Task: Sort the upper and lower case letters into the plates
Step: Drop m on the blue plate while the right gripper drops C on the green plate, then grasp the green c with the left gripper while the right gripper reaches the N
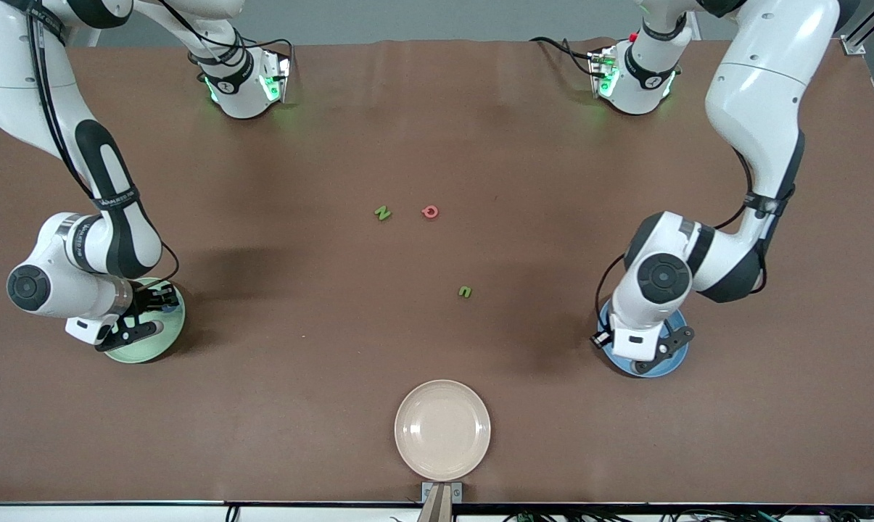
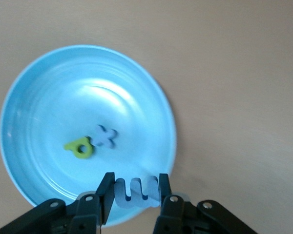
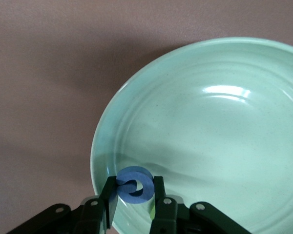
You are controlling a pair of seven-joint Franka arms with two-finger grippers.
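left tool (image 2: 135,195) pinches blue letter (image 2: 136,191) over blue plate (image 2: 49,78) | right tool (image 3: 133,199) pinches blue ring letter (image 3: 134,184) over mint plate (image 3: 224,122)

eight letters (image 1: 383,213), three plates (image 1: 442,429)

Blue plate (image 2: 49,87) and mint green plate (image 3: 224,126) are showing glossy, smooth, glazed-looking surfaces with bright glare. Beige plate (image 1: 442,429) is appearing smooth with a duller sheen. Table (image 1: 262,406) covering is looking matt brown. Blue letter (image 3: 134,184) is presenting a matt, foam-like finish.
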